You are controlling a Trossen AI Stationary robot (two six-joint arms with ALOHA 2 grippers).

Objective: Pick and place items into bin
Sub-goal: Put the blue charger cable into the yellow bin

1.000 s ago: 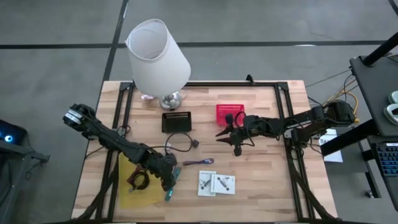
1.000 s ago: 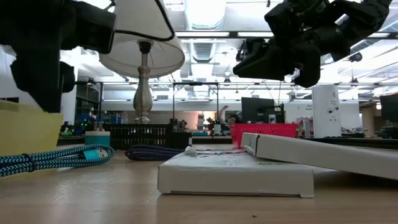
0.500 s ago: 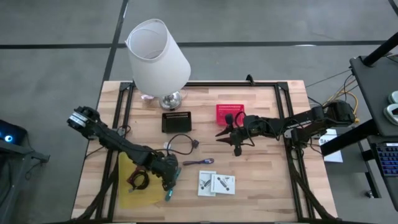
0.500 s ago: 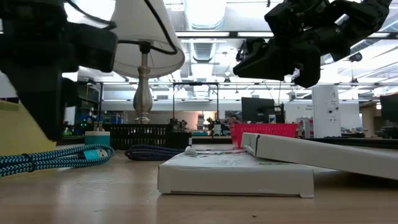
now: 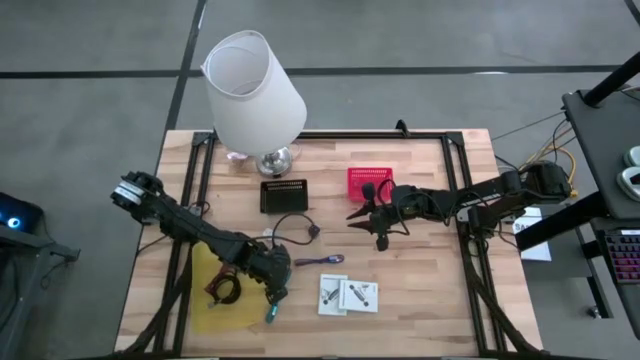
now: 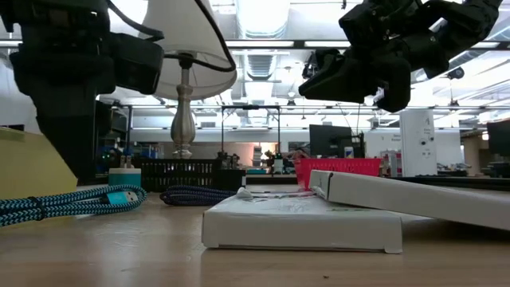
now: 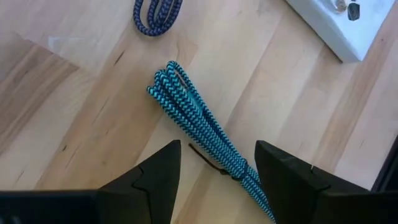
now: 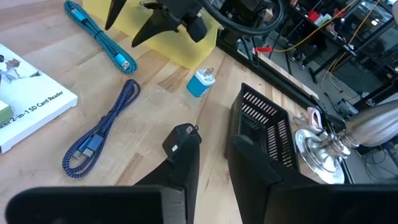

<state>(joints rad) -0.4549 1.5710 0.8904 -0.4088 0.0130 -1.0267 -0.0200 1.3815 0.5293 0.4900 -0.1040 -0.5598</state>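
A teal braided cable point(image 7: 199, 118) lies bundled on the wood near the table's front edge point(image 5: 271, 308). My left gripper point(image 7: 217, 177) hangs open just above it, pointing down, one finger on each side of the bundle and touching nothing. A purple cable point(image 5: 320, 261) lies to its right, and two white packets point(image 5: 348, 294) lie flat beyond that. A yellow bin point(image 5: 222, 292) on the left holds a dark coiled piece point(image 5: 221, 290). My right gripper point(image 5: 368, 225) waits nearly shut above the table's middle, below the red basket point(image 5: 369, 183). A black plug point(image 5: 290, 232) lies loose.
A big white lamp point(image 5: 254, 88) stands at the far left. A black basket point(image 5: 284, 195) sits beside the red one. A small blue plug point(image 8: 200, 83) stands near the yellow bin. Bare wood shows to the right of the packets.
My left gripper has come down a little and now stands over the teal cable. Nothing on the table has moved.
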